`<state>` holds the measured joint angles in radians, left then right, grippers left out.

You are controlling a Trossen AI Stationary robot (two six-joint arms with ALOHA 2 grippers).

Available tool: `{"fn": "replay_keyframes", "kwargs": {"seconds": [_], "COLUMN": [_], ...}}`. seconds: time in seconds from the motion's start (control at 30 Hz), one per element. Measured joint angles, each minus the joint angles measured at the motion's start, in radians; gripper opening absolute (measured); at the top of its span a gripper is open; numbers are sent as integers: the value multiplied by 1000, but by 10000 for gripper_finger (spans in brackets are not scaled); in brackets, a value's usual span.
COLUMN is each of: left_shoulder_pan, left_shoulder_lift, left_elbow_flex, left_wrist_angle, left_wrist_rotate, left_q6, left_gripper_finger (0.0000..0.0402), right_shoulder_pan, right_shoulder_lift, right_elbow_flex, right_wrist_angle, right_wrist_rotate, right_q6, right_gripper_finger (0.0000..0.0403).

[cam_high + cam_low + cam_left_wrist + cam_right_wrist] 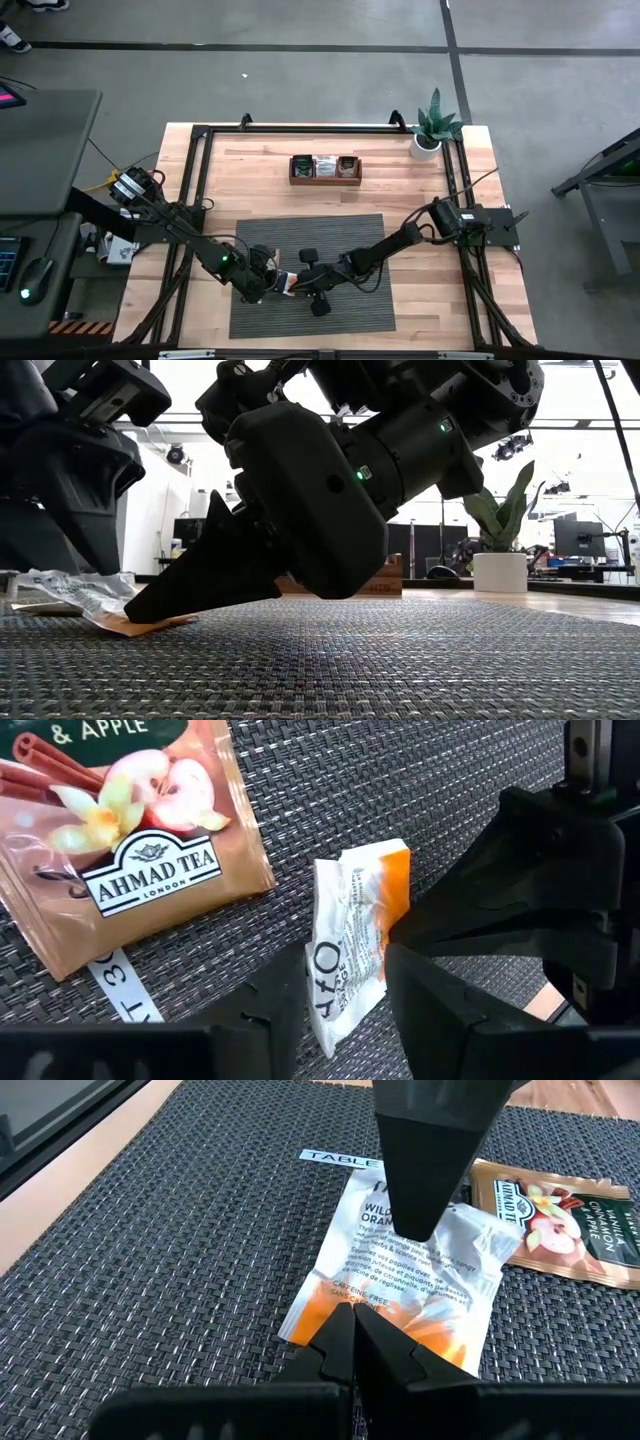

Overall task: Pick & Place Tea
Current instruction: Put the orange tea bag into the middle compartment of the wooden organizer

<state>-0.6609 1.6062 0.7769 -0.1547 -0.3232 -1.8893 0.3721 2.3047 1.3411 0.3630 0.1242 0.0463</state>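
High view — woven grey mat, wooden table, concrete floor.

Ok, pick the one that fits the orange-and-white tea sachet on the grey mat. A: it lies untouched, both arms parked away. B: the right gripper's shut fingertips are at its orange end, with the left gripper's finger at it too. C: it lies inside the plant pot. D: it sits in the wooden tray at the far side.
B: in the right wrist view, the right gripper sits shut at the orange end of the orange-and-white sachet, while the left gripper straddles it on the mat.
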Motion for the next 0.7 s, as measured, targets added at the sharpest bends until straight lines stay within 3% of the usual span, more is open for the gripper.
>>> {"fn": "replay_keyframes", "kwargs": {"seconds": [0.37,0.7], "left_shoulder_pan": [0,0], "left_shoulder_lift": [0,0], "left_elbow_flex": [0,0], "left_wrist_angle": [-5,-8], "left_wrist_rotate": [14,18], "left_q6": [27,99], "left_gripper_finger": [9,2], "right_shoulder_pan": [1,2], "right_shoulder_lift": [0,-2], "right_elbow_flex": [0,-1], "right_wrist_angle": [0,20], "right_wrist_rotate": [1,-3], "right_q6": [0,1], "right_gripper_finger": [0,1]}}
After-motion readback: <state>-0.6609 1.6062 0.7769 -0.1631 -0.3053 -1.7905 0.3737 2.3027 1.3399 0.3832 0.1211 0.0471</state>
